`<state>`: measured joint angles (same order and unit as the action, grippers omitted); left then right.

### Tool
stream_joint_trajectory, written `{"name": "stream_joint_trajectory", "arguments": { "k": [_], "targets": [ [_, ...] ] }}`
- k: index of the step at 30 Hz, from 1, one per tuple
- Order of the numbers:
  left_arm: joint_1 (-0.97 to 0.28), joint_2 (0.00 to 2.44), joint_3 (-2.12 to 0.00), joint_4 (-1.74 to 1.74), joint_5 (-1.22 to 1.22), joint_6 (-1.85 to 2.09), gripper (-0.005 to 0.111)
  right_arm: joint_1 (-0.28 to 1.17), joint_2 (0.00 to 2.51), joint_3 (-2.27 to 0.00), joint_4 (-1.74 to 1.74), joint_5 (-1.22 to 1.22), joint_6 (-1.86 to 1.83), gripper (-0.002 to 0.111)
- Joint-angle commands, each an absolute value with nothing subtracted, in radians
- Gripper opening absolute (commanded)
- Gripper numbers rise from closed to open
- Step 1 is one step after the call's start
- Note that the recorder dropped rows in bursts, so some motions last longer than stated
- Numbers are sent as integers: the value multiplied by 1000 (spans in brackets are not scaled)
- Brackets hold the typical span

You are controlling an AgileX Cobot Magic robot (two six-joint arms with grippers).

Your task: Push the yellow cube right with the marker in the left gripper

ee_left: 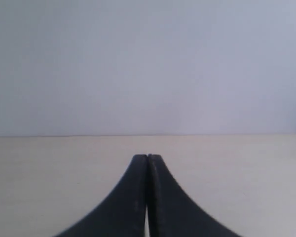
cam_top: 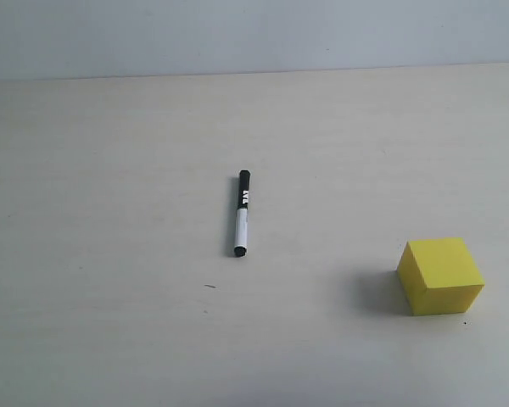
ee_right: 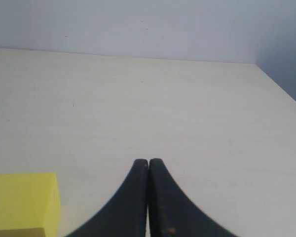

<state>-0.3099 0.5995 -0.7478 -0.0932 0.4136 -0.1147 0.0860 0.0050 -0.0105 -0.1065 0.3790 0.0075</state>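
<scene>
While marker (cam_top: pixel 243 214) lies loose on surface (cam_top: pixel 110 339), well left of yellow cube (cam_top: pixel 440 275), left gripper (ee_left: pixel 147 157) jaws pressed together, empty; right gripper (ee_right: pixel 148 160) likewise. Risk: slim barrel rolls from pinch; tilted marker skids over cube edge.

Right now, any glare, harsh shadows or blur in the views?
Exterior view: even light, no glare; the yellow cube casts a soft shadow to its left, the marker is sharp. Left wrist view: the left gripper is dark and soft near the lens. Right wrist view: same for the right gripper; the cube is cropped by the frame.
</scene>
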Motion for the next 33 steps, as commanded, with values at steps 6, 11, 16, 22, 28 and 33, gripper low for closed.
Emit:
{"name": "stream_joint_trajectory", "arguments": {
  "k": [6,11,16,22,28,33],
  "targets": [
    [-126,325,-744,-101,543,-42,0,81,0,-8,-107,370,0,0],
    [-124,244,-744,-86,541,-9,0,81,0,-8,-107,370,0,0],
    [-124,227,-744,-79,569,20,0,81,0,-8,-107,370,0,0],
    [-124,211,-685,-62,580,26,0,81,0,-8,-107,367,0,0],
    [-124,149,-547,-55,438,28,0,81,0,-8,-105,367,0,0],
    [-124,74,-457,-55,305,28,0,81,0,-8,-105,367,0,0]
  ]
}}
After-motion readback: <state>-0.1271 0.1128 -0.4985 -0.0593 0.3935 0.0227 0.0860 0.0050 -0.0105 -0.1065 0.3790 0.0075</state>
